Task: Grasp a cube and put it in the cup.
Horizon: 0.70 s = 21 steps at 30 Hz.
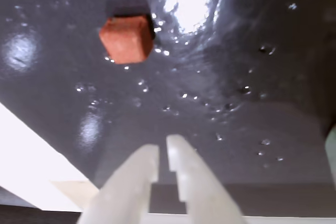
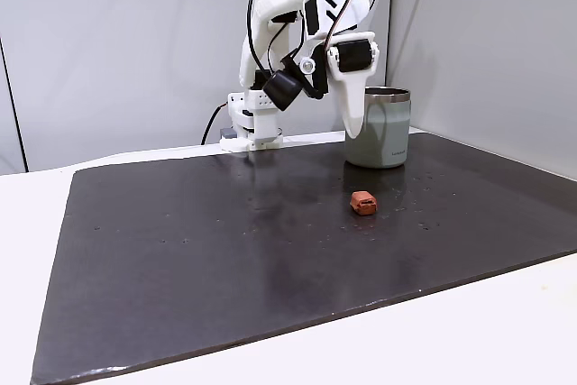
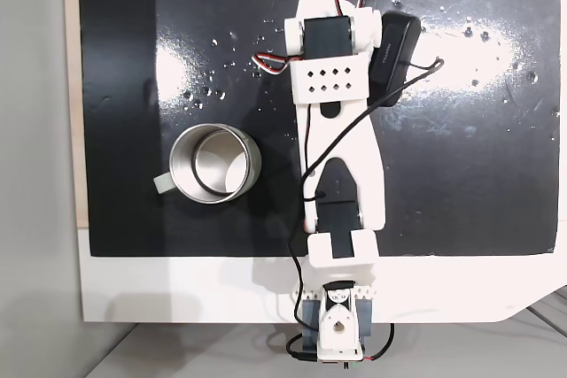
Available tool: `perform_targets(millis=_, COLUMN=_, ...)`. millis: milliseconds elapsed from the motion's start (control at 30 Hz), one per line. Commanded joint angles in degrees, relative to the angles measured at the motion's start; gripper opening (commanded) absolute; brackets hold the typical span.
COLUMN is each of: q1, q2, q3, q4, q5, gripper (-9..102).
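The cube [image 1: 127, 38] is a small terracotta block lying on the dark mat, at the upper left of the wrist view. In a fixed view the cube [image 2: 363, 202] rests a little in front of the cup [image 2: 388, 128], a pale grey-green tumbler with a steel rim. From above, the cup [image 3: 214, 164] stands open-mouthed left of the arm. My gripper [image 1: 164, 148] hangs above the mat with its pale fingers nearly together and nothing between them. It points down just left of the cup in a fixed view [image 2: 355, 131], above and behind the cube. A sliver of the cup [image 1: 331, 150] shows at the wrist view's right edge.
The glossy dark mat [image 2: 198, 250] lies on a white table [image 2: 505, 331], with its edge near the lower left of the wrist view. The arm's base [image 2: 252, 128] stands at the mat's back edge. Grey walls close the back and right.
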Motion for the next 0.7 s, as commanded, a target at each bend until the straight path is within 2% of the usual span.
perform_targets(millis=0, q1=0.5, q2=0.0, q3=-4.7, q4=1.6, q5=-2.4, gripper=0)
perform_targets(millis=233, q1=0.6, q2=-4.3, q3=-11.7, q4=6.8, q5=-9.0, gripper=0)
perform_targets(millis=533, q1=1.3, q2=-5.4, q3=-13.3, q4=8.7, q5=-11.5, gripper=1)
perform_targets(millis=667, q1=1.8, q2=-5.4, q3=-14.2, q4=8.7, q5=-11.5, gripper=11)
